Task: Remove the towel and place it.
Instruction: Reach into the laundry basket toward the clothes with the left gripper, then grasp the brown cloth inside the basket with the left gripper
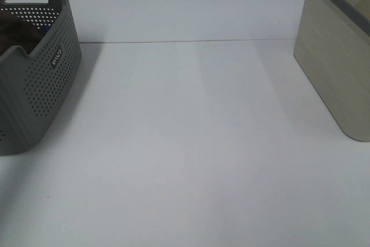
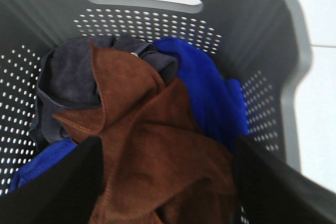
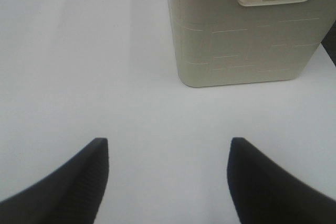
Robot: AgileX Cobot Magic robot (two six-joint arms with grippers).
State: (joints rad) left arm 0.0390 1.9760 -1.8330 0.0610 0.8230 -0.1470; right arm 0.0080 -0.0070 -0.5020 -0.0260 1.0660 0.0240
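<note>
Now the left gripper, jaws spread wide and empty, hangs over the towel, which lies crumpled on a blue cloth and a grey cloth inside the basket at the table's ten o'clock. The right gripper, equally wide and empty, hangs above the table, near the bin at two o'clock.
</note>
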